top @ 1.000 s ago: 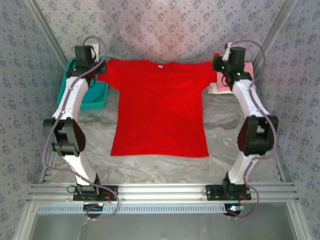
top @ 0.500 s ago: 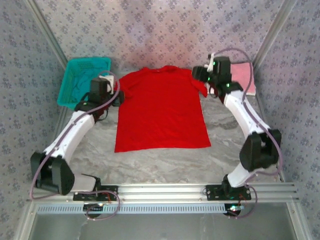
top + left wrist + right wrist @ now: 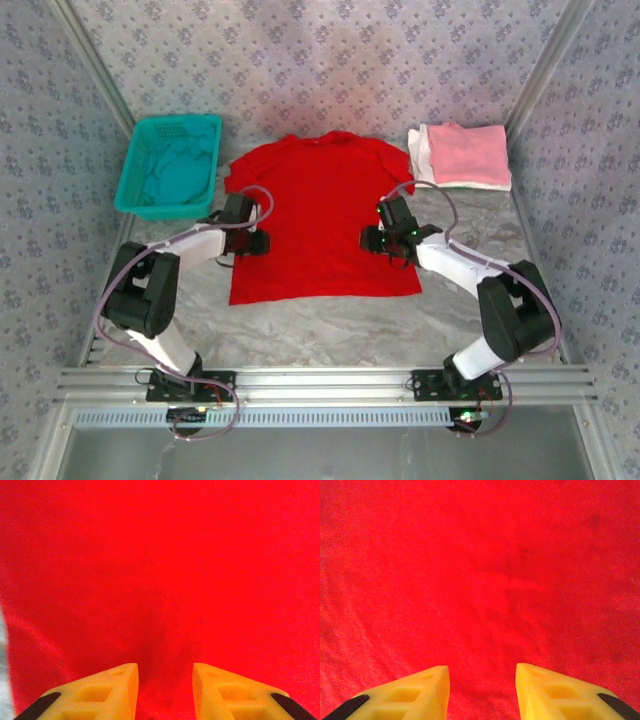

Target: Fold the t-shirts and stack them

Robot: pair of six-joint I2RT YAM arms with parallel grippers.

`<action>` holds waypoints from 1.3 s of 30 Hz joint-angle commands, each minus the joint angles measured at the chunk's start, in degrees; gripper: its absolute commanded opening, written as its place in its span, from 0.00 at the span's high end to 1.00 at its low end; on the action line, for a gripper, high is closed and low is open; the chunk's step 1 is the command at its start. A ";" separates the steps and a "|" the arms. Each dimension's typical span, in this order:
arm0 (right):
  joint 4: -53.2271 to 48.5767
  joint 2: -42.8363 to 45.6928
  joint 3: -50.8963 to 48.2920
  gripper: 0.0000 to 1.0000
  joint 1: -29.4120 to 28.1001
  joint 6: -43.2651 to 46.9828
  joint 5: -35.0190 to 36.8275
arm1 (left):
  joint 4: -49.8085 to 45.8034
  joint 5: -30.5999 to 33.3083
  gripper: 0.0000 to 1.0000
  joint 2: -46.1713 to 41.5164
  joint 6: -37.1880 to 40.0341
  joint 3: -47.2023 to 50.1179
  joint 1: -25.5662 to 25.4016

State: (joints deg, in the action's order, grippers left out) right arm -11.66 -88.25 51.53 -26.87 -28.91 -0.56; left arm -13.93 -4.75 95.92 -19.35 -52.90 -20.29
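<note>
Red t-shirt (image 3: 320, 200) lies spread flat in the middle of the counter (image 3: 320, 335), with its hem at 6 o'clock nearest the arm bases and its collar at 12.

Low on the body, the left tool (image 3: 165, 675) sits down on the cloth just inside the shirt's 9 o'clock edge. The right tool (image 3: 482, 677) is just inside the 3 o'clock edge. Both have their yellow fingers apart with red fabric showing in the gap. A faint pucker runs toward the left tool's gap, but I cannot tell whether any cloth is pinched.

This is thin, limp, light cloth, I'd say. It will drape and drag instead of holding a shape, and it may slide on the smooth counter. A small pinch at the side seams or the hem corners, both sides lifted together, looks like the safest hold. Grabbing mid-panel would only bunch it.

Farther back, at about 1 o'clock, a pink shirt (image 3: 472, 150) rests folded on a white shirt (image 3: 421, 152). At 11 o'clock a teal shirt (image 3: 178, 172) is crumpled inside the mesh basket (image 3: 170, 122).
</note>
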 commanded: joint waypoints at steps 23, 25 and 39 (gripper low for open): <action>0.72 -18.96 9.14 0.57 14.05 -7.61 -9.21 | -4.68 -11.11 0.71 -23.67 -13.80 8.60 -22.01; -0.20 -16.25 9.33 0.56 13.64 -7.63 -7.79 | -4.27 -9.96 0.71 -23.03 -10.84 6.00 -19.10; 0.08 4.82 -3.87 0.55 4.90 -10.20 -0.03 | -12.64 -8.68 0.76 22.64 6.76 -42.27 0.48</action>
State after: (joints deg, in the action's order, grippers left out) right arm -10.70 -83.46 49.98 -19.92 -36.73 -1.69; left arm -18.87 -13.32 113.06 -17.87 -87.68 -19.84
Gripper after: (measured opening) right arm 0.450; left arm 0.244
